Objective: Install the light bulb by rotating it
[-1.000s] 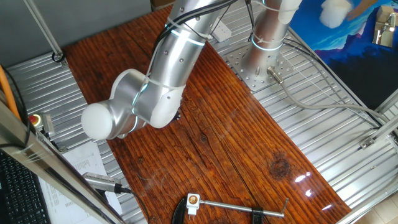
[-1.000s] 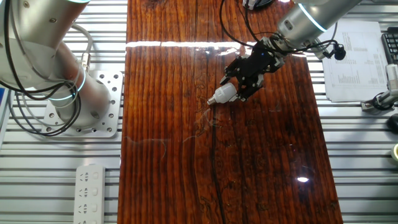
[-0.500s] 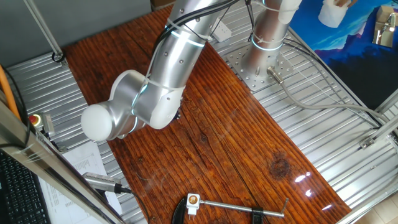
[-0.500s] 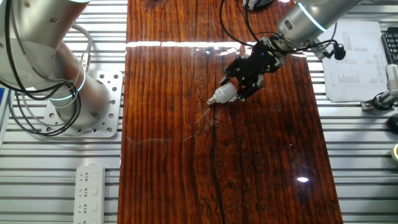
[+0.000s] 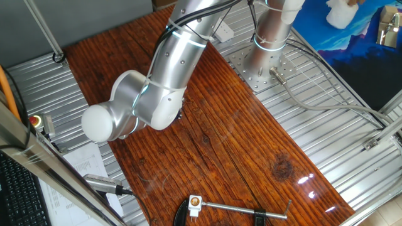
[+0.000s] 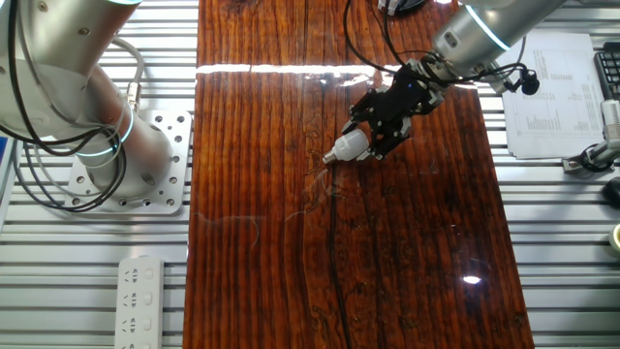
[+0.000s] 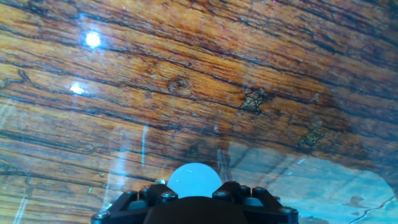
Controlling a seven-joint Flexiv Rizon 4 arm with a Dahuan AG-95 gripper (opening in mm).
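Clamping the small white frosted light bulb [image 6: 348, 146] between closed fingers, the black two-finger gripper [image 6: 381, 124] hung low over the dark red-brown grained wooden table [image 6: 252, 194]. In the other fixed view the bulb's long axis ran on from the fingers, sloping down toward the wood, pale tip foremost. The hand view showed only a rounded white end [image 7: 194, 179] past the gripper body. A white socket was visible on the table, so where it must turn could be told.
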